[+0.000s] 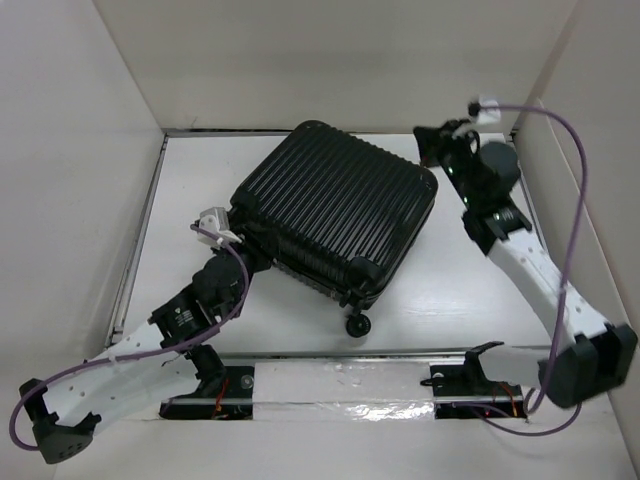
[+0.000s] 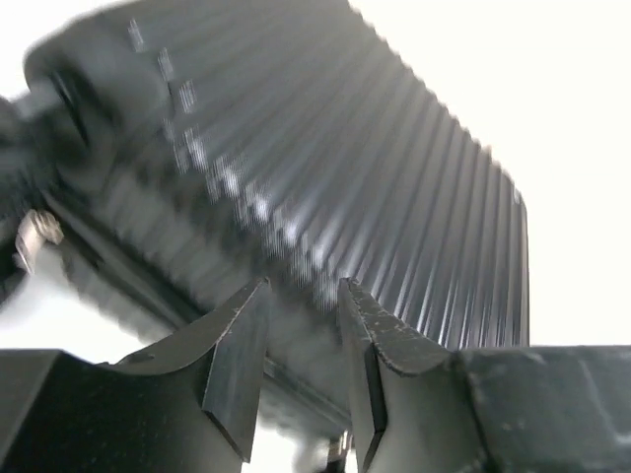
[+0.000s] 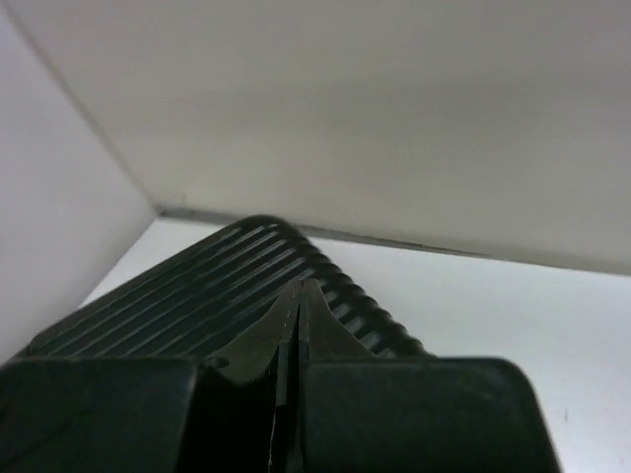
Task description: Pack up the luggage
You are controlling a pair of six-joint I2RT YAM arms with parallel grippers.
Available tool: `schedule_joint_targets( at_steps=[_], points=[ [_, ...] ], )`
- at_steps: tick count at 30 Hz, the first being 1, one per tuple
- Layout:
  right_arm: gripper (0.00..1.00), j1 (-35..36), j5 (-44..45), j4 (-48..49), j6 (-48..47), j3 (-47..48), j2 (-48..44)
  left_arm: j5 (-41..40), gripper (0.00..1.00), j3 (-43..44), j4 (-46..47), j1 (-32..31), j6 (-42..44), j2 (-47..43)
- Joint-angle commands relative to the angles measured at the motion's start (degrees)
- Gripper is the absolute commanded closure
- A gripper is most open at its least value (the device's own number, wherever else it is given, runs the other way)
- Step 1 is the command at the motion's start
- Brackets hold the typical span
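The luggage (image 1: 335, 205) is a black ribbed suitcase lying flat and closed on the white table, turned at an angle, with a caster wheel (image 1: 357, 325) at its near corner. My left gripper (image 1: 250, 260) is at the suitcase's near-left edge. In the left wrist view the ribbed shell (image 2: 394, 177) fills the frame, blurred, just beyond the left gripper (image 2: 304, 288), whose jaws stand partly apart with nothing visibly between them. My right gripper (image 1: 428, 148) is at the far-right corner. In the right wrist view the right gripper (image 3: 301, 284) is shut and empty, its tips over the shell (image 3: 197, 296).
White walls (image 1: 80, 150) enclose the table on the left, back and right, close to the suitcase's far corner. A purple cable (image 1: 575, 200) loops off the right arm. A taped rail (image 1: 340, 385) runs along the near edge between the arm bases.
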Motion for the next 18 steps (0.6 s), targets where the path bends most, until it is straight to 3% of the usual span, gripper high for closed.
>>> schedule_joint_targets(
  at_steps=[1,4,6,8,10,13,18],
  points=[
    [1.0,-0.4,11.8,6.7,7.0,-19.7,-10.0,-3.5,0.69,4.5,10.4,4.2,5.2,3.4],
    [1.0,-1.1,20.5,8.3,12.1,-35.0,-19.5,2.0,0.64,10.2,17.4,14.1,7.4,9.8],
    [1.0,-3.7,23.2,5.8,14.4,-40.3,-22.4,12.1,0.63,13.4,18.5,24.3,5.2,15.6],
    [1.0,-5.7,22.0,5.7,18.3,-46.8,-25.4,23.9,0.63,15.8,20.9,31.5,2.1,20.1],
    [1.0,-8.2,18.1,9.3,18.4,-50.5,-25.7,28.1,0.63,14.8,24.4,39.6,-1.9,22.5],
    [1.0,-9.4,14.4,8.8,18.1,-48.5,-19.5,33.0,0.62,14.7,24.4,48.3,-6.3,27.6],
    [1.0,-9.4,11.1,12.0,18.0,-41.4,-8.2,38.4,0.6,10.7,28.1,55.6,-10.2,32.9]
  ],
)
